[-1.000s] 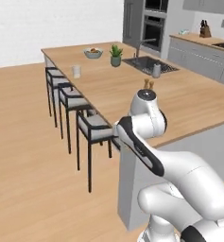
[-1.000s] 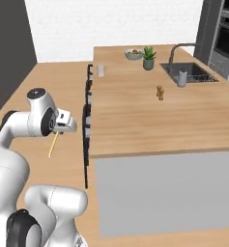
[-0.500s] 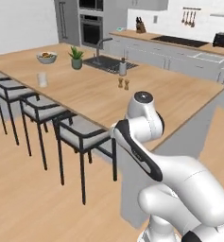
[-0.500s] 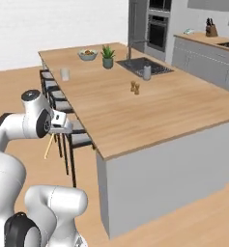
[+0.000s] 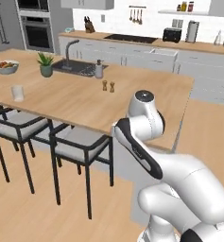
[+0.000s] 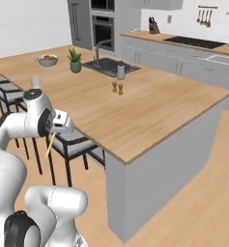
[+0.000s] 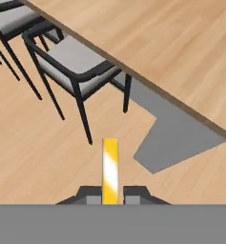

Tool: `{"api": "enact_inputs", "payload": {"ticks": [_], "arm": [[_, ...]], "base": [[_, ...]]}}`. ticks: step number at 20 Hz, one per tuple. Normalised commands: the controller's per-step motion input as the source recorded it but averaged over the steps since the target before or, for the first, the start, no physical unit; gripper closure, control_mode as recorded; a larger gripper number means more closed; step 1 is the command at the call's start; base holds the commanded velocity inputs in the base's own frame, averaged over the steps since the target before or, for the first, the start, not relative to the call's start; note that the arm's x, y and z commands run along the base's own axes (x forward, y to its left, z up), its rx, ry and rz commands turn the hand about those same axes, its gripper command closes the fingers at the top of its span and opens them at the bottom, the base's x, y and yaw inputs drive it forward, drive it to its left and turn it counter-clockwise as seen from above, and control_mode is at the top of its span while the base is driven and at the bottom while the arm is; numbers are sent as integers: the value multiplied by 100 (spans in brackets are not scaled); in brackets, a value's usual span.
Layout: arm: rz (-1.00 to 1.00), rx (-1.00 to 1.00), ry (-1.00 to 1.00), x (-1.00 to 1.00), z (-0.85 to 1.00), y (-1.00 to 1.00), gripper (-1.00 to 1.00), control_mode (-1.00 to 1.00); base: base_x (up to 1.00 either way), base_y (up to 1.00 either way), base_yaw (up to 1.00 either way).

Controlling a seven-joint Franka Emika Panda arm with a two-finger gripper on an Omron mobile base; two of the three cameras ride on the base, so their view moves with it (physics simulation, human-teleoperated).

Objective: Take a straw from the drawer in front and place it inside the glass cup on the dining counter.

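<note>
The carrying step is in hand: the thin pale yellow straw (image 7: 110, 169) is sitting pinched between the pressed-in jaws of the white arm's two-finger gripper (image 7: 110, 193), sticking out toward twelve o'clock in the hand view and hanging down below the hand in the right base view, out over the wooden floor beside the island.

Going left to right in the left base view, the small frosted clear glass cup (image 5: 18, 92) is standing at about nine o'clock on the large light wooden dining counter (image 5: 146, 101), well apart from the gripper. Behind it, toward eleven o'clock, a bowl of fruit (image 5: 5, 66) and a small potted plant (image 5: 46, 64) are sitting near the dark inset sink (image 5: 75, 68), with a grey-silver dispenser bottle (image 5: 99, 69) just beside the sink. Two small brown shakers (image 5: 108, 86) are standing near the middle of the top.

The next move, as I judge it, calls for bringing the hand above the cup's mouth and turning the straw upright before lowering it (a long reach across the counter). The black-legged grey-seated stools (image 5: 80, 144) are lining the counter edge between arm and cup, so the straw should be lifted over them.
</note>
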Motion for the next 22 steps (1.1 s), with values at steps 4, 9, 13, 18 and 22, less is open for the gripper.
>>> {"api": "enact_inputs", "payload": {"ticks": [4,9,13,18,22], "arm": [[0,0,0,0,0,0,100,100],[0,0,0,0,0,0,100,100],[0,0,0,0,0,0,100,100],[0,0,0,0,0,0,100,100],[0,0,0,0,0,0,100,100]], "base": [[0,100,-48],[0,100,-43],[0,100,-38],[0,100,-34],[-1,100,-33]]}}
